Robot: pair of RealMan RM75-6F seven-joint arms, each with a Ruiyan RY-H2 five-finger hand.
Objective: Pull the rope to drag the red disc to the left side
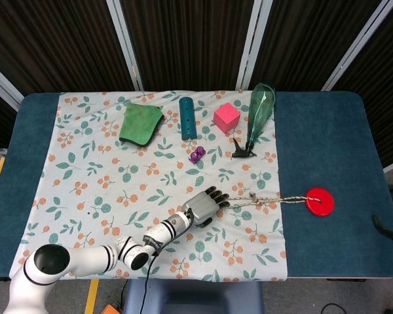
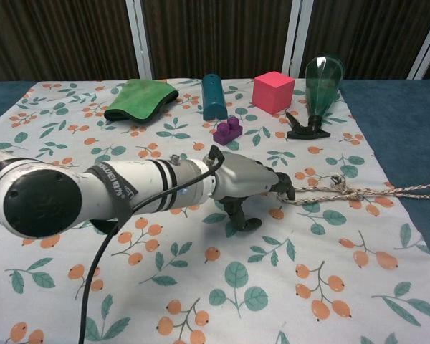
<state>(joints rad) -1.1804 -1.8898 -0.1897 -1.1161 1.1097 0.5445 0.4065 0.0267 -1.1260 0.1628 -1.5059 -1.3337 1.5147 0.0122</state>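
The red disc (image 1: 319, 201) lies on the blue table cover at the right, beyond the floral cloth's edge. A braided rope (image 1: 262, 201) runs left from it onto the cloth and ends in a knotted loop (image 2: 322, 192). My left hand (image 1: 205, 205) lies palm down at that loop end. In the chest view the left hand (image 2: 251, 179) has its fingertips (image 2: 284, 189) curled down onto the loop, while the thumb stands on the cloth below, apart from the rope. Only part of my right hand (image 1: 382, 224) shows at the right edge, spread and holding nothing.
Along the far side of the floral cloth (image 1: 85, 176) lie a green rag (image 1: 141, 123), a teal cylinder (image 1: 187, 118), a pink cube (image 1: 227, 116) and a green bottle (image 1: 261, 108) with a black nozzle. A purple brick (image 1: 196, 155) sits mid-cloth.
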